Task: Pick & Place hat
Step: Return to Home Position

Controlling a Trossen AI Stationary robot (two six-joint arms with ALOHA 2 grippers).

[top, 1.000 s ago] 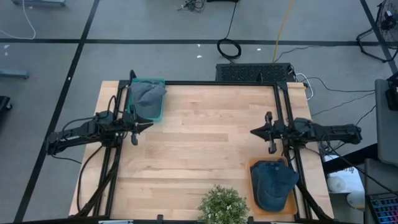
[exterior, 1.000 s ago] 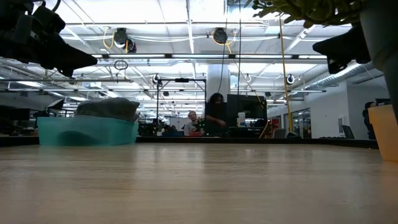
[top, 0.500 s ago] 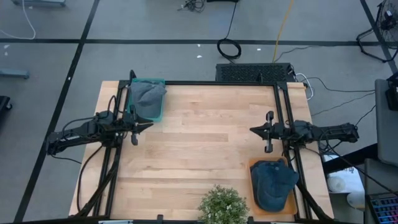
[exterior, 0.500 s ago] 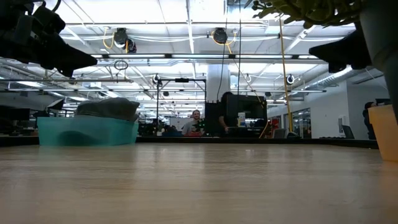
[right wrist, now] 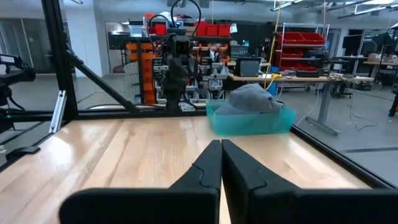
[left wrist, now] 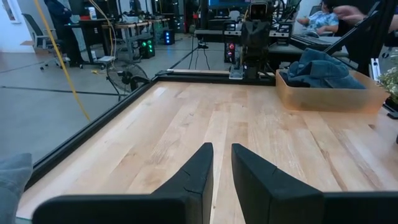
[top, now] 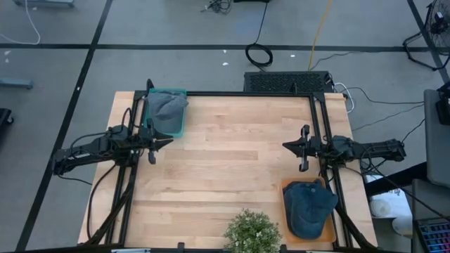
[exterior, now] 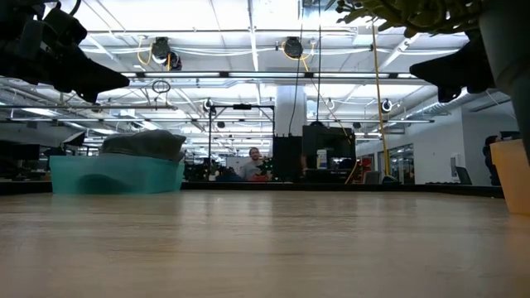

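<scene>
The blue cap (top: 309,207) lies crumpled in the orange bin (left wrist: 323,99) at the wooden table's (top: 232,154) 5 o'clock corner, with a leafy plant (top: 252,232) just beside it at 6. A soft grey cap (top: 167,107) fills the teal bin (exterior: 116,175) at 10. The right gripper (top: 285,147) hovers at 3, fingers pressed together. The left gripper (top: 171,141) hovers at 9, fingers slightly parted. Open boards stretch between them.

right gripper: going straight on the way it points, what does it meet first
Nothing over the bare table; first probably the left gripper facing it on the far side. The teal bin sits off that line.
</scene>
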